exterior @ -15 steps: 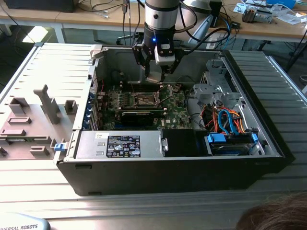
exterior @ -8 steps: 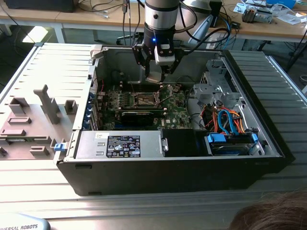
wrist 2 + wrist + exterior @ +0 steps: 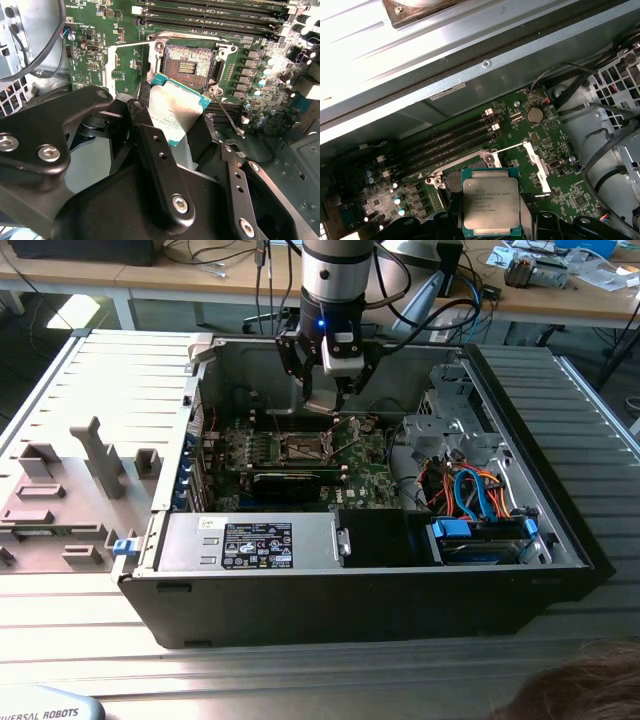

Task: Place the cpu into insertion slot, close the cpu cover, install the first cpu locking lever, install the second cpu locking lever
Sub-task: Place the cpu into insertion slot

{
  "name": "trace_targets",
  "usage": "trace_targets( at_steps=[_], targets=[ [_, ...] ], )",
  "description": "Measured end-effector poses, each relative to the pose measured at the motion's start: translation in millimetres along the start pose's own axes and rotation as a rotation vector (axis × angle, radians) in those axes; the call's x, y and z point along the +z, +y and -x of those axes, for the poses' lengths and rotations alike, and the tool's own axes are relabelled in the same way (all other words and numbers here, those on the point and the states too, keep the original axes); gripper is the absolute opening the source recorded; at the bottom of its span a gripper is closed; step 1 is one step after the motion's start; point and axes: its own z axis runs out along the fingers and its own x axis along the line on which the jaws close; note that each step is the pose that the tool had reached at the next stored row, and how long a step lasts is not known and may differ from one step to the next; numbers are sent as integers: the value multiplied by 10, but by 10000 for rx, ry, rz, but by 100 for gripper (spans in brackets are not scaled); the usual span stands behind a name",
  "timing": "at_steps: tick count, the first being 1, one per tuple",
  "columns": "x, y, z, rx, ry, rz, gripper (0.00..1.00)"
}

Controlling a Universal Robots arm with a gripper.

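Gripping small silvery sq. cpu (image 3: 491,207), our end effector (image 3: 330,398) hangs above, just short of dark sq. insertion slot (image 3: 190,62).

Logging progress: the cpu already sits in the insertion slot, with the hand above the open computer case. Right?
No. The second wrist view shows the insertion slot empty and the cpu gripped in the hand above it. The hand is above the open computer case.

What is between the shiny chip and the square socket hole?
Nothing. In the second wrist view the cpu, gripped by the fingers, hangs at the corner of the open insertion slot, and the short stretch between them is bare.
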Motion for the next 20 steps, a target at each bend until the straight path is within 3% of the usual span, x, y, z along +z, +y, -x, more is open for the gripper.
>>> trace_targets(
  at_steps=[20],
  targets=[
    [3, 0, 0, 188, -16, 3, 54]
  ],
)
